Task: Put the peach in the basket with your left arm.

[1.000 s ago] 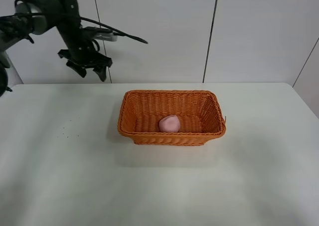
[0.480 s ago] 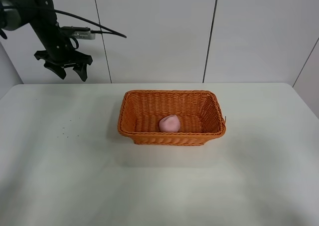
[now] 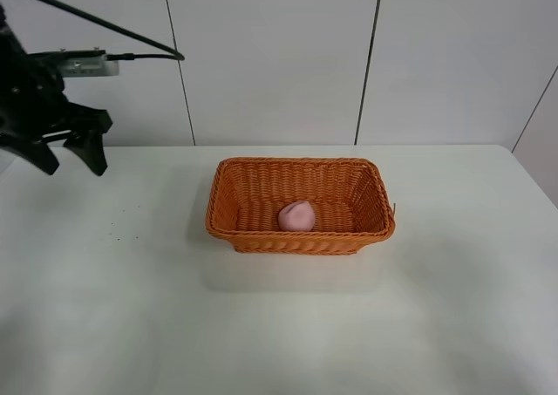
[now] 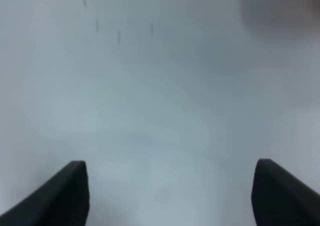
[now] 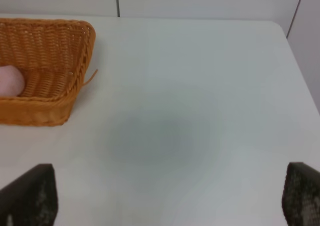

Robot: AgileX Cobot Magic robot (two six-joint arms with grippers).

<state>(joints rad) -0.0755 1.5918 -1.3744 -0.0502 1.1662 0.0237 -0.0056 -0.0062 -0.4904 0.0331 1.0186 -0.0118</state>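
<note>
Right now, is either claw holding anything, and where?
Nothing is held. Left gripper and right gripper are open, empty; the peach lies in the basket.

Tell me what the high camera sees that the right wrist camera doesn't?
Only the high camera shows the left arm, up at the far left with its jaws open, plus the whole basket and the wall behind. Only the right wrist camera shows the right jaws, standing wide apart. Both show the peach lying in the basket on the white table.
</note>
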